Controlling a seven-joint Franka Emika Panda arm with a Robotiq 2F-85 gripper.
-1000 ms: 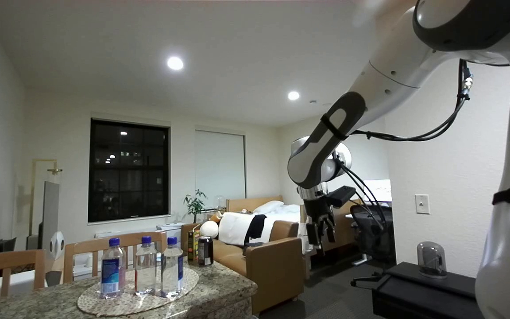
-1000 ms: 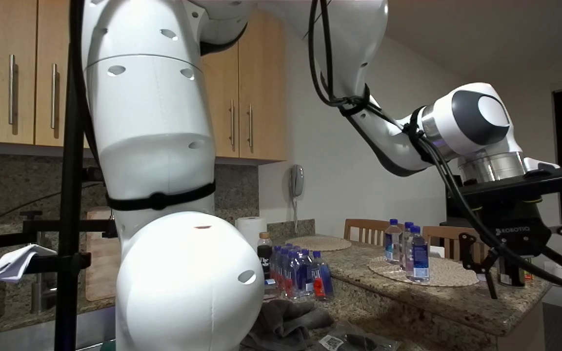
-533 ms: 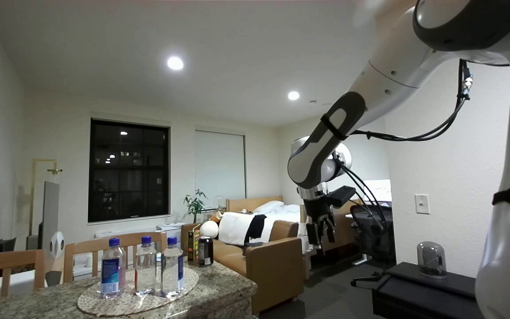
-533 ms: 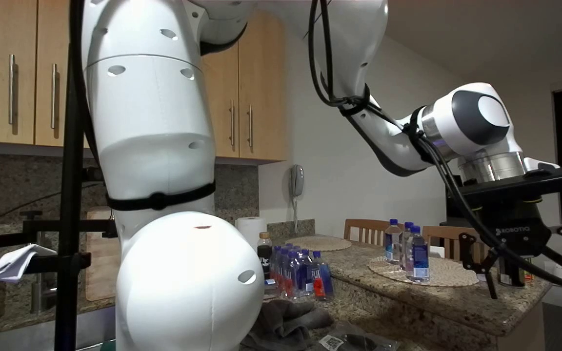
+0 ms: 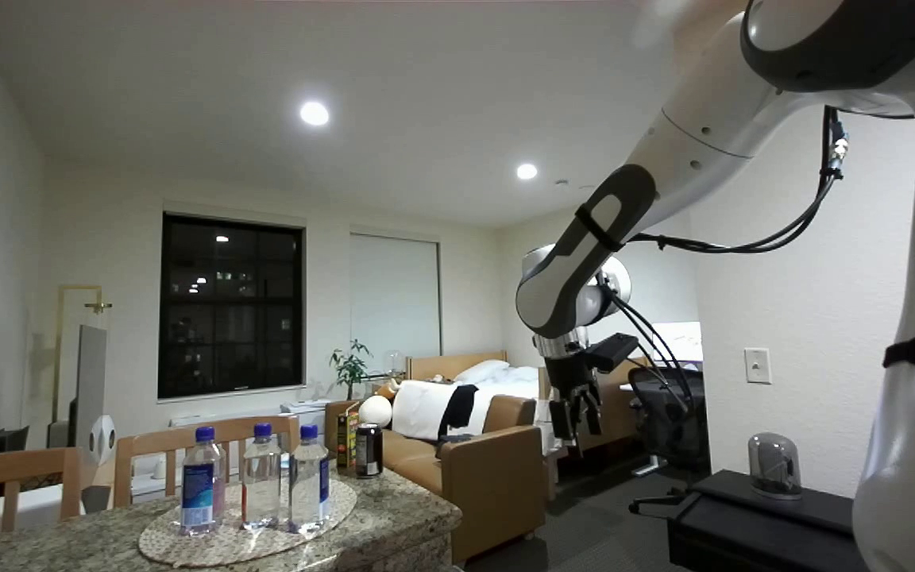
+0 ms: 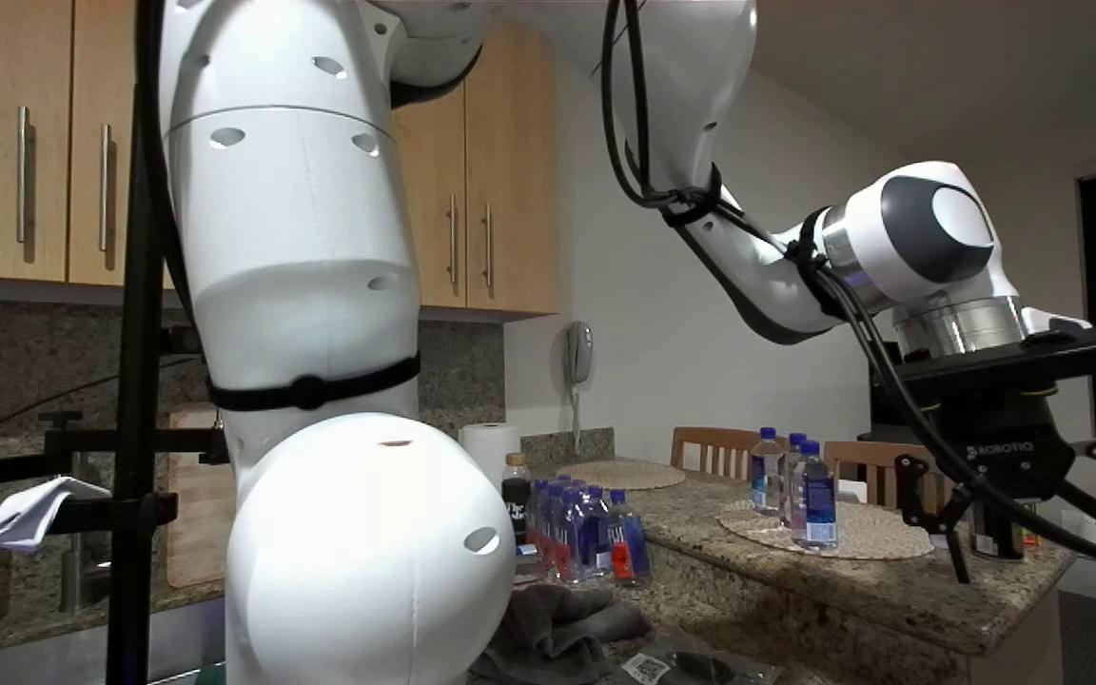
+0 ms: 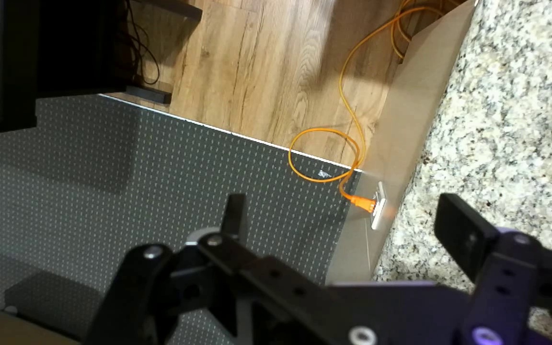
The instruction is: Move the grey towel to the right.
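Robotiq gripper (image 7: pixel 349 223): spread wide, grasping nothing.
Grey towel (image 6: pixel 562 636): crumpled on granite counter (image 6: pixel 674 614), near water bottles (image 6: pixel 589 540).

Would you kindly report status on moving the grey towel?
Black Robotiq gripper: jaws open, empty. Crumpled grey fabric towel: ungrasped. Clear white-labelled plastic bag: beside towel, possibly in the way.

Raised counter (image 6: pixel 852 578) bears woven mats (image 6: pixel 876 533), a can (image 5: pixel 368 450); lower counter (image 6: pixel 676 616), grey towel (image 6: pixel 557 637).

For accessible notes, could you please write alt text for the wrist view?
An open, empty pincer points down toward dark flecked carpet and, at image right, a speckled countertop. An orange cable plugs into an outlet beneath the countertop; wood floor shows at top.
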